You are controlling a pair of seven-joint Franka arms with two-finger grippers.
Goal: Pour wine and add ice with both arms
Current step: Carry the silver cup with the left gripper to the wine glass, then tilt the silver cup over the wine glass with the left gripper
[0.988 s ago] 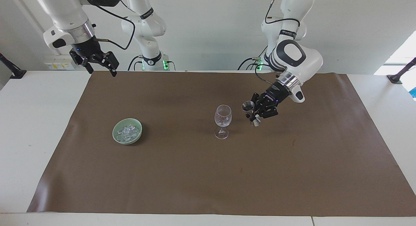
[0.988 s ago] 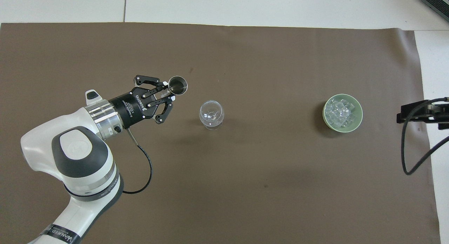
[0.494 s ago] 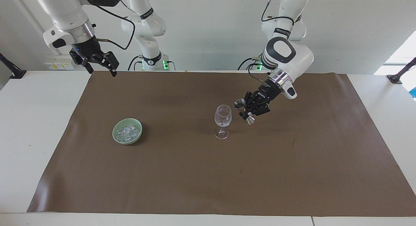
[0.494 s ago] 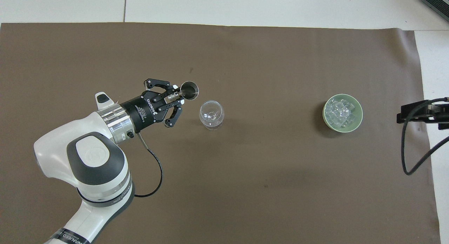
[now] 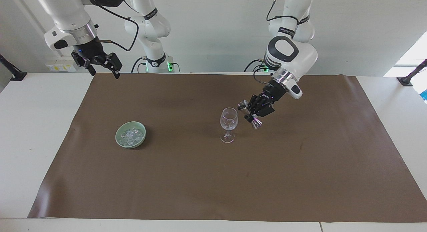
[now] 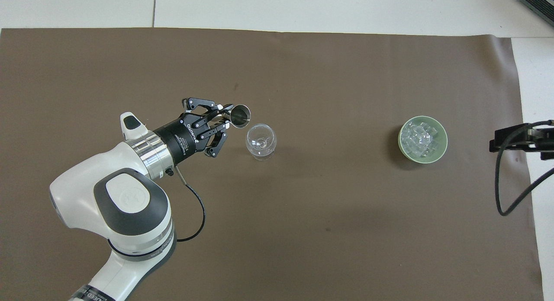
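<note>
- Brown paper sheet [image 5: 213, 178] covers most of the white table [image 5: 36, 132], which shows bare at both ends
- White, glossy, jointed: my two arms. My left arm [image 5: 288, 55] reaches out over the sheet from its base; my right arm [image 5: 68, 18] hangs raised at its own end of the table and waits
- My right gripper [image 5: 100, 63] is up in the air over the table edge just off the sheet's corner, fingers spread wide, nothing between them; from overhead only its dark tip [image 6: 519, 139] shows at the frame's side
- My left gripper [image 5: 255, 109] is pinched tight on the narrow waist of a steel double-ended jigger [image 5: 248, 113], held tilted, its upper cup leaning toward the wine glass
- From overhead the jigger's open cup [image 6: 239, 115] sits just beside the glass rim, at the side away from me; touching or apart, cannot tell
- Pale green bowl [image 5: 130, 134] stands on the sheet toward my right arm's end, well apart from the glass
- Clear stemmed wine glass [image 5: 229, 123] stands upright near the sheet's middle, just beside my left gripper
- Ice [image 5: 131, 134]: small clear chunks piled in the green bowl, glinting whitish [image 6: 420, 137]
</note>
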